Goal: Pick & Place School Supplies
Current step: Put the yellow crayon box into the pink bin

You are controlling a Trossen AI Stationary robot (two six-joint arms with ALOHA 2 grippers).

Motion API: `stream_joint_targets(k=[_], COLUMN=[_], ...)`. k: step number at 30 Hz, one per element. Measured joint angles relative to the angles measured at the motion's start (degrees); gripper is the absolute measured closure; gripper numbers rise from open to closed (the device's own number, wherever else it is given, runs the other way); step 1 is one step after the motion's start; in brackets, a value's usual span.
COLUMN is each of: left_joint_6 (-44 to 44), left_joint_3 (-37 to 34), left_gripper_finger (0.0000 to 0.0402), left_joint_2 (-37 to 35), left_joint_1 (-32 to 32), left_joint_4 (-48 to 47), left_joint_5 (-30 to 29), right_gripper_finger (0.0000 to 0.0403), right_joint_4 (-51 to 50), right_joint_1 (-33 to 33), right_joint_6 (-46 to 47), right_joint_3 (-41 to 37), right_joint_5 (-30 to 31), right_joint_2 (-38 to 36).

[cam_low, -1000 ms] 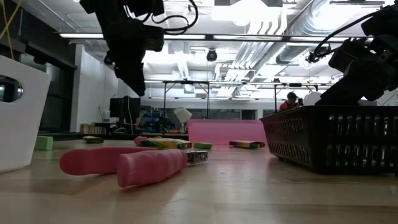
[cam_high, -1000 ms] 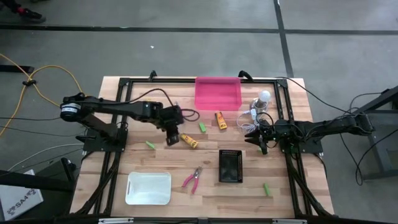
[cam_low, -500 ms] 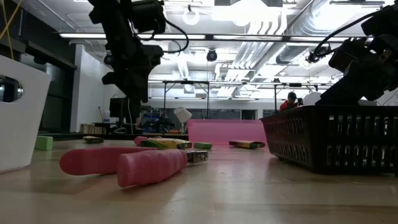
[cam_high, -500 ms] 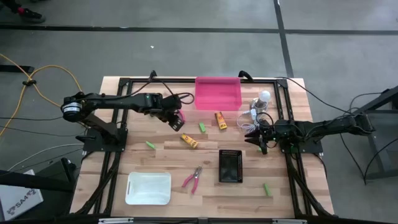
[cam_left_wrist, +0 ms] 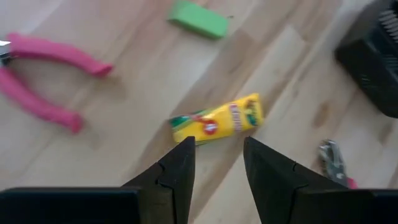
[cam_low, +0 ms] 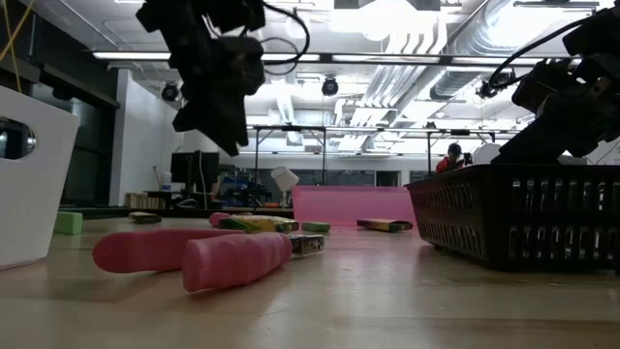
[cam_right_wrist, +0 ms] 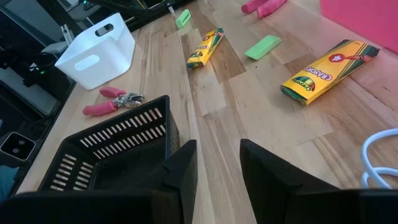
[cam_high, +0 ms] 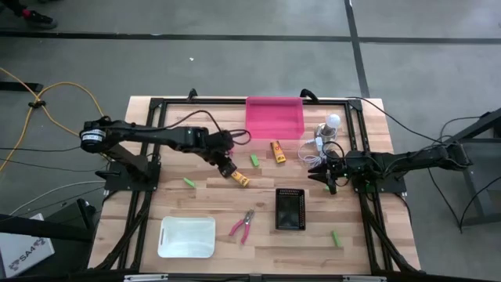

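The left end effector hangs above the middle of the worktop, its two dark fingers spread apart with nothing between them. Directly below it lies a yellow crayon box, flat on the wood and untouched. In the left wrist view this box sits just beyond the fingertips, with a green block farther off and pink-handled pliers to one side.

A second yellow crayon box lies near the far edge, just in front of the pink bin, with the same green block beside it. A second green block rests toward the left edge, and a third near the front right corner. A second pair of pink-handled pliers lies toward the front edge, between the white bin and the black mesh basket.

The right end effector waits near the right edge, beside the white bulb with its coiled cable. Its fingers stand parted and hold nothing, above the basket's rim.
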Motion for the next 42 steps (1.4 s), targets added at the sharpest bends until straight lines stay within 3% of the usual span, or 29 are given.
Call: stream_joint_targets(k=[5,12,19,28,33,42], left_joint_6=[0.53,13.29,16.11,15.82,20.07,20.74], left_joint_3=[0.0,0.02,-0.01,-0.04,-0.01,-0.04], left_gripper_finger=[0.0269,0.0269,0.0269,0.0269,0.0269,0.0261], left_joint_2=[0.02,0.67,1.54,3.99,5.07,5.79], left_joint_1=[-2.83,-5.92,-6.29,-6.27,-6.16,-5.24], left_joint_4=[0.67,5.03,6.64,7.49,8.56,8.47], left_joint_5=[-1.15,-6.87,-9.61,-9.26,-8.82,-3.29], right_gripper_finger=[0.0292,0.0292,0.0292,0.0292,0.0292,0.0292], right_joint_4=[0.0,0.0,0.0,-0.04,-0.17,-0.11], right_joint_1=[0.01,0.0,0.02,0.01,0.0,0.02], right_joint_6=[0.01,0.0,-0.01,0.0,0.0,0.01], right_joint_3=[0.0,0.0,0.0,0.0,0.0,0.0], right_joint_5=[0.0,0.0,0.0,-0.01,-0.02,0.0], right_joint_2=[0.0,0.0,0.0,0.02,0.11,0.22])
